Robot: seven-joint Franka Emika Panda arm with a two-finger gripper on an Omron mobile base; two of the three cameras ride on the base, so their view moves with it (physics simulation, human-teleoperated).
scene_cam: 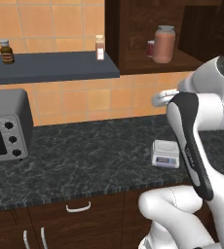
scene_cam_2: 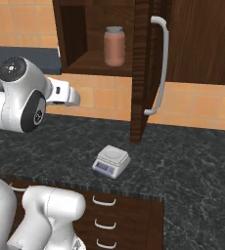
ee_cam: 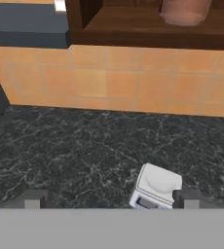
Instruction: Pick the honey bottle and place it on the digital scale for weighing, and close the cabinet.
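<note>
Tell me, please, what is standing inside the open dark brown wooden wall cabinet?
Inside the dark brown wooden wall cabinet, a reddish-brown cylindrical honey jar with a grey lid stands on the shelf, with a smaller dark red jar beside it. The cabinet's side wall and open door cover the rest.

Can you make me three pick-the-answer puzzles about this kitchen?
1. Where is the honey bottle?
A. On the scale
B. Inside the cabinet
C. In a drawer

2. How many things sit on the digital scale?
A. None
B. One
C. Two

3. How is the cabinet door?
A. Shut
B. Open
C. Missing

Answers: 1 B, it stands on the cabinet shelf. 2 A, the scale's top is bare. 3 B, the door swings out and shows the shelf.
</note>
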